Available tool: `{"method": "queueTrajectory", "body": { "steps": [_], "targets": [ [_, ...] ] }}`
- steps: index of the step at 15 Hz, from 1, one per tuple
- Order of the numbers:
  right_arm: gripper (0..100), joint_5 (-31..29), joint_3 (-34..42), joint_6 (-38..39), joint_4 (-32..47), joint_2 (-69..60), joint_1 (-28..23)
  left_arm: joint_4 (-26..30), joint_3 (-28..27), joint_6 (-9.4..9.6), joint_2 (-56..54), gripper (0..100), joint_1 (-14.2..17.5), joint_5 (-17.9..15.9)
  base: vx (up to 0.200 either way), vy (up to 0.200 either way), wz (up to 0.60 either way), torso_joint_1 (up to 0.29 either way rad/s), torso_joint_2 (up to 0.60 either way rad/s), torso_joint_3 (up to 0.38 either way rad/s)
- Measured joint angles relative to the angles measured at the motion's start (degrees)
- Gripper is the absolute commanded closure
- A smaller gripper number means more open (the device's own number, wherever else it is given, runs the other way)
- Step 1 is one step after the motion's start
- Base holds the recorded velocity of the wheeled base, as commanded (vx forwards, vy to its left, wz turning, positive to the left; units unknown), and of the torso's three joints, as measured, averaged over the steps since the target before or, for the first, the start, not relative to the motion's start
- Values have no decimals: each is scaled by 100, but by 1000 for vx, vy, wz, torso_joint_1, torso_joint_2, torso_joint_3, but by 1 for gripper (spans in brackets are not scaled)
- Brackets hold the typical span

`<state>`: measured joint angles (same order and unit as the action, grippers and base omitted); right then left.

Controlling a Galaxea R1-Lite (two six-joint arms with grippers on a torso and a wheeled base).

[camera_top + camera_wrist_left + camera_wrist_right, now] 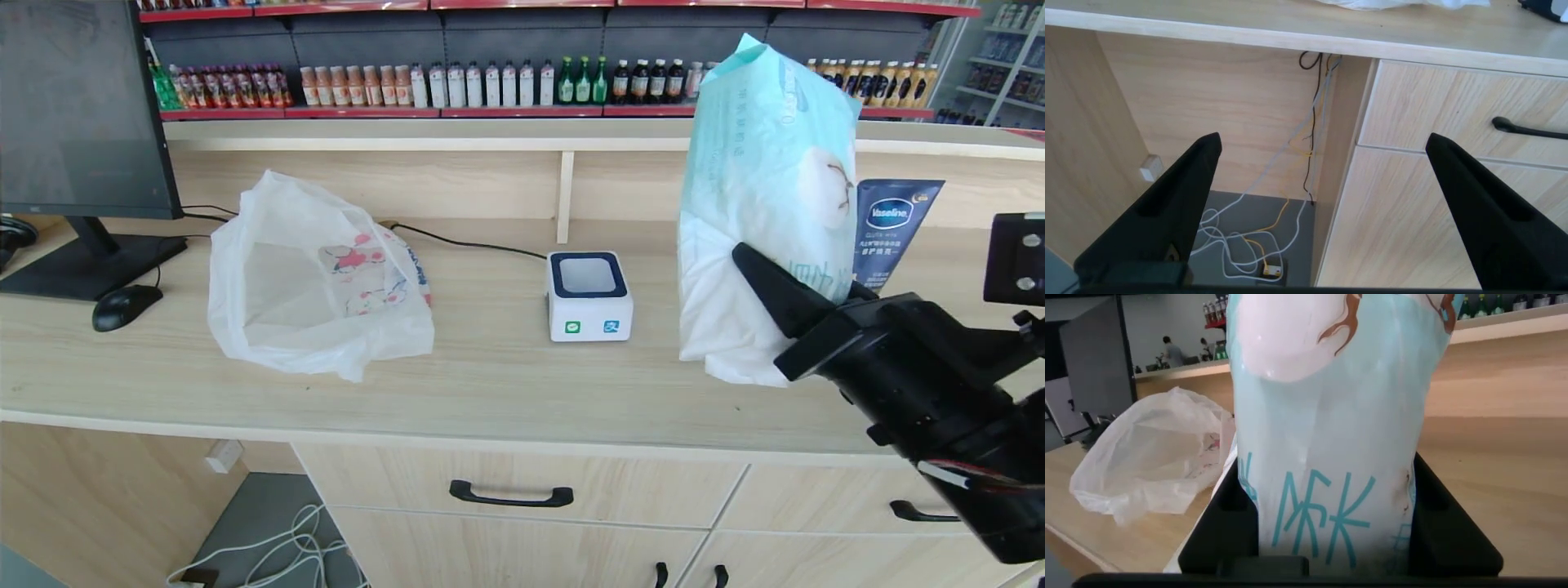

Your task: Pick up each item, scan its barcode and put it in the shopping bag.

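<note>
A tall pale blue and white soft pack (763,204) stands upright over the right part of the counter, its lower half clamped by my right gripper (796,290). In the right wrist view the pack (1331,441) fills the space between both black fingers (1217,523). A white barcode scanner (589,295) with a dark-rimmed window sits at the counter's middle. The white plastic shopping bag (314,278) lies open at the left, with a pink and blue pattern printed on it. My left gripper (1323,212) hangs open below the counter's front edge, nothing between its fingers.
A blue tube (894,229) stands behind the pack at the right. A monitor (82,114) and a black mouse (125,306) occupy the far left. A cable (465,242) runs to the scanner. Drawers (510,490) face the counter's front; cables lie on the floor (1249,245).
</note>
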<state>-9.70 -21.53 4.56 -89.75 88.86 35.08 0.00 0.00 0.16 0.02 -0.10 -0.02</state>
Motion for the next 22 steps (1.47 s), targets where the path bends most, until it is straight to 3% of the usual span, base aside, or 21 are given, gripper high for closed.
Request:
{"method": "queueTrajectory", "body": {
  "steps": [9,13,22],
  "targets": [
    [100,156,130,-2,-16,-545,-518,11,0,-13,0,0,0,2,-178,0,0,0,2,0],
    [100,150,119,68,-38,-536,-518,5,0,0,0,0,0,0,0,0,0,0,0,0],
    [100,145,122,68,-33,-402,-739,5,0,-32,0,0,0,2,0,200,0,9,4,1]
  ]
}}
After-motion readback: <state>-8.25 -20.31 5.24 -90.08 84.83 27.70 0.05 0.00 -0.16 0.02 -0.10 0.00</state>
